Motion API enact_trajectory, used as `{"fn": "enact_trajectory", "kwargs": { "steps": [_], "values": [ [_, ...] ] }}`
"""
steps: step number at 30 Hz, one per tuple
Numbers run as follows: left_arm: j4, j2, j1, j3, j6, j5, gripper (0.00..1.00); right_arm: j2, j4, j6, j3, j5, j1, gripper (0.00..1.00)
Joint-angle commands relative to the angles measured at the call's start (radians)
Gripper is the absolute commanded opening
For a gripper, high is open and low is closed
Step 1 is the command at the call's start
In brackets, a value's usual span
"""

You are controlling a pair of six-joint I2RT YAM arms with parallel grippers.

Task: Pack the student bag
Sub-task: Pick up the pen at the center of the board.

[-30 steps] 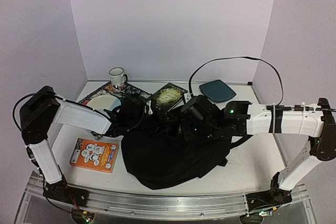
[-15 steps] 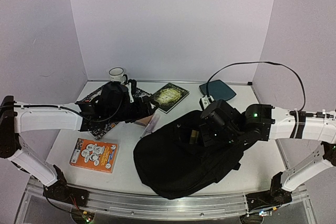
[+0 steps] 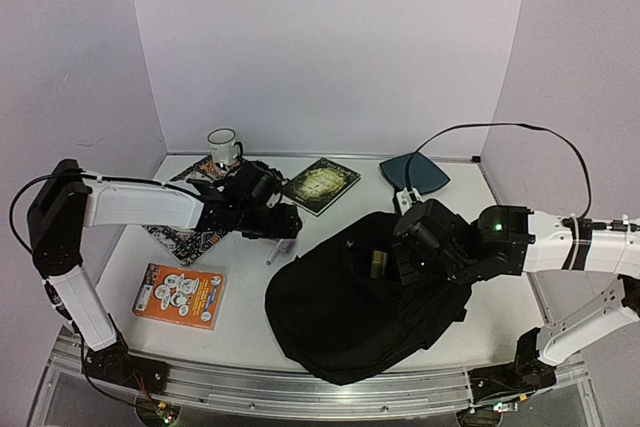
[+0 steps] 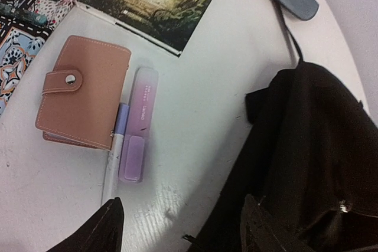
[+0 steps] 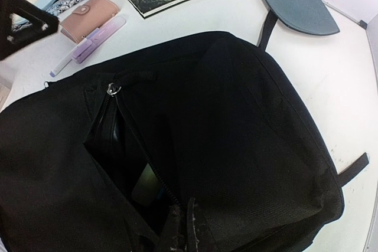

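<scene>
Right gripper clamps bag rim, holding mouth agape (for loading, presumably); left gripper spread, empty, near wallet.

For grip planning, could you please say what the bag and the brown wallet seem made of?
Student bag: likely woven synthetic fabric, matte black; it sags and creases. Brown wallet: probably leather or imitation, smooth, with pale stitching and a snap.

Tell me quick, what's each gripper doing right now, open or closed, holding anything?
Left gripper: open, holding nothing.
Right gripper: shut, pinching fabric of the student bag by its zipper opening.
</scene>
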Motion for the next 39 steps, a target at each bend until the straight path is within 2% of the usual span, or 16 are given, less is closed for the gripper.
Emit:
{"fn": "enact_trajectory", "kwargs": {
  "steps": [1, 7, 13, 19, 23, 28, 39],
  "values": [
    [-0.095, 0.104, 0.012, 0.106, 0.089, 0.013, 0.62, -0.017, -0.032, 0.002, 0.005, 0.063, 0.004, 0.00],
    [-0.168, 0.199, 0.048, 0.186, 0.134, -0.013, 0.50, 0.022, -0.024, -0.015, 0.033, 0.052, 0.004, 0.00],
    [-0.235, 0.250, 0.086, 0.222, 0.165, -0.012, 0.41, 0.059, -0.023, -0.033, 0.068, 0.041, 0.004, 0.00],
    [-0.256, 0.296, 0.091, 0.253, 0.187, 0.037, 0.38, 0.083, -0.023, -0.043, 0.090, 0.039, 0.003, 0.00],
    [-0.267, 0.317, 0.094, 0.258, 0.191, 0.023, 0.34, 0.098, -0.023, -0.053, 0.103, 0.036, 0.003, 0.00],
    [-0.288, 0.326, 0.109, 0.251, 0.197, 0.012, 0.25, 0.111, -0.023, -0.062, 0.117, 0.033, 0.003, 0.00],
    [-0.305, 0.318, 0.118, 0.207, 0.210, 0.074, 0.25, 0.138, -0.023, -0.076, 0.139, 0.030, 0.004, 0.00]
  ]
}}
